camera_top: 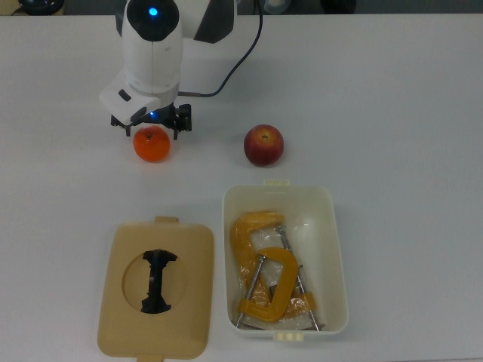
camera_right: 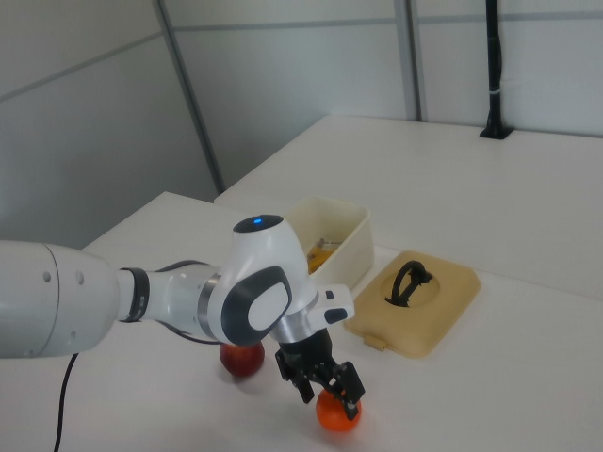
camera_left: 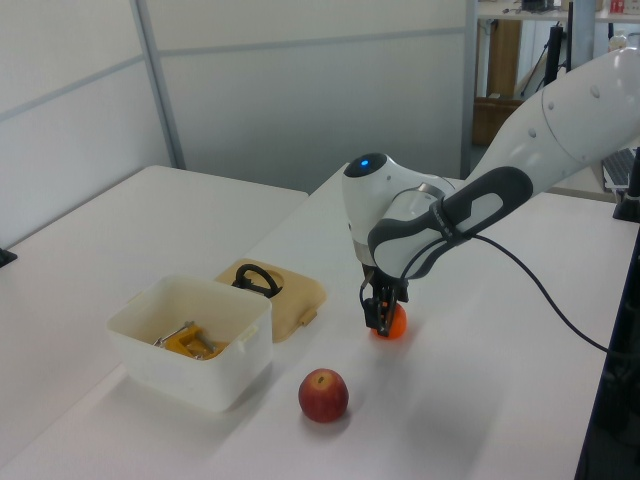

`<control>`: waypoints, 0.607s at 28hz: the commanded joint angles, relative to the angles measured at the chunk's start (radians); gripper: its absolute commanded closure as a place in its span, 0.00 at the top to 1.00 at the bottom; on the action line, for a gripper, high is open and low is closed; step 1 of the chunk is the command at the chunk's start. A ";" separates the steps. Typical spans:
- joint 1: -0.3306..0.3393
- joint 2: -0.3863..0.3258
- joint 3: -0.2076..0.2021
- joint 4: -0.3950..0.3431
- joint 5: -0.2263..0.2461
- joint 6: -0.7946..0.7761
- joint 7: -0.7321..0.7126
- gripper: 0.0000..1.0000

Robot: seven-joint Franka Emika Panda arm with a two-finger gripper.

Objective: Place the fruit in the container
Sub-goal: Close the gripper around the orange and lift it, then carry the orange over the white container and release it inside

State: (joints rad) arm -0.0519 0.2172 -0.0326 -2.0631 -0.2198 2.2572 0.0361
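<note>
Probably robotics lab: white worktable (camera_left: 120,220), grey partition panels (camera_left: 300,90), Panda arm (camera_left: 560,110), cabling.
</note>
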 commanded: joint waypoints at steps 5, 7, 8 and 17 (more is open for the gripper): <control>0.006 0.028 -0.023 -0.029 -0.053 0.076 0.085 0.65; 0.006 0.025 -0.023 -0.023 -0.058 0.078 0.111 0.36; 0.006 0.021 -0.023 -0.022 -0.058 0.078 0.123 0.24; 0.013 -0.087 -0.023 0.079 0.029 -0.013 0.154 0.00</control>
State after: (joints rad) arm -0.0514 0.2073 -0.0461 -2.0372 -0.2482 2.3221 0.1739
